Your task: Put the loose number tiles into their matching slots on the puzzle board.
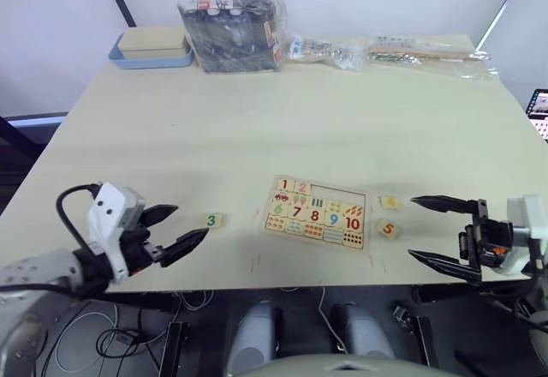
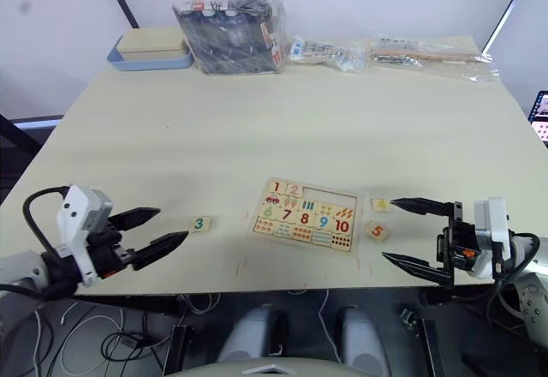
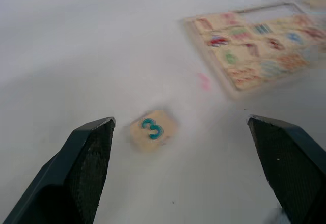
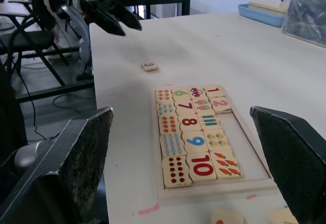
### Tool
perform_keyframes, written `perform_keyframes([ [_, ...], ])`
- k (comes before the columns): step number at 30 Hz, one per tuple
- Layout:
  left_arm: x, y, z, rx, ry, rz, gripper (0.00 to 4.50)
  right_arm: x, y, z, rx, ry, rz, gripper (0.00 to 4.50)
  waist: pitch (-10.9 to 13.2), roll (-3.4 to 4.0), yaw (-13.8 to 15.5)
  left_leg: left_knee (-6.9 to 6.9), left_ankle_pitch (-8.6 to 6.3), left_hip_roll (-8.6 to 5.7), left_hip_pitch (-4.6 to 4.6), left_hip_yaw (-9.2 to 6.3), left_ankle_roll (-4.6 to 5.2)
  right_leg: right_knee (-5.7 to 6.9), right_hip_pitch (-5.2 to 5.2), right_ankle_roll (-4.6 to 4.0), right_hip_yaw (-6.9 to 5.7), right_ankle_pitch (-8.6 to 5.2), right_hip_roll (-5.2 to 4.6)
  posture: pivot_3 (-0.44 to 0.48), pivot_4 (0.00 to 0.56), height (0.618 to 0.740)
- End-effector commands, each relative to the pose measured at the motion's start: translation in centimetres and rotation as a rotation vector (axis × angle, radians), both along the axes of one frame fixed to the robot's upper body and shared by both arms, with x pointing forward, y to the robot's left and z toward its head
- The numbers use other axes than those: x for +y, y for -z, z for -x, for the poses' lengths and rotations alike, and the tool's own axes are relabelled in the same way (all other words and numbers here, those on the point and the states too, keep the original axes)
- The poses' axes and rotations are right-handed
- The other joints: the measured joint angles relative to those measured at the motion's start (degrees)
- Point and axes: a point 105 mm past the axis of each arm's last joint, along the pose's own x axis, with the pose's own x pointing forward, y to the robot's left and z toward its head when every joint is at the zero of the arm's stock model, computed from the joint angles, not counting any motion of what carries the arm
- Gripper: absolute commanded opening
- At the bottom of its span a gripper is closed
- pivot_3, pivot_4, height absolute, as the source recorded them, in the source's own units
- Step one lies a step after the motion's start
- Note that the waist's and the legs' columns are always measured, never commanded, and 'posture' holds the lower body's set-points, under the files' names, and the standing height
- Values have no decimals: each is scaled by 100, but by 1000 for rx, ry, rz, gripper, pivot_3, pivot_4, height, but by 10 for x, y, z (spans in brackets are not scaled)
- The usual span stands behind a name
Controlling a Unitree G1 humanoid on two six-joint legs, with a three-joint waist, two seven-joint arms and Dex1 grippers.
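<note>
I see the flat rectangular light-wood puzzle board (image 1: 316, 212) lying near the table's front edge. Tiles 1 and 2 already sit in its top row; the three pale slots (image 1: 343, 194) beside them are bare. The green 3 tile (image 1: 212, 220) lies to its left, the yellow tile (image 1: 389, 201) and orange 5 tile (image 1: 389, 229) to its right.

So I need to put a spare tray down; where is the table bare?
The broad middle of the table, between the puzzle board and the far-edge clutter of blue tray and bags. Crowded: beside the board, near tiles 3, 5.
</note>
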Motion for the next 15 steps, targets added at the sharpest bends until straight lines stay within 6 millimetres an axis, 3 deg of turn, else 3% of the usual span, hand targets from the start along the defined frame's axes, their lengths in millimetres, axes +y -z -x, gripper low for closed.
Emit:
perform_keyframes([
  [1, 18, -8, -5, -16, 188, -45, 4398, 2, -9, 6, -45, -17, -3, 4500, 2, -1, -1, 0, 0, 0, 0, -1, 0, 0, 0, 0, -4, 0, -1, 0, 150, 740],
  [7, 33, 3, -26, -5, 400, -150, 4398, -4, -12, 19, -40, -19, 22, 4500, 5, 3, -5, -27, 0, 1, -1, 17, 0, -16, -7, 1, -42, 1, -38, 0, 150, 740],
  [15, 29, 28, -48, -5, 521, -236, 4398, -14, -16, 30, -63, 15, 74, 4500, 3, -11, -11, -64, 0, 4, -3, 46, 1, -52, -6, 4, -51, 3, -28, 0, 150, 740],
])
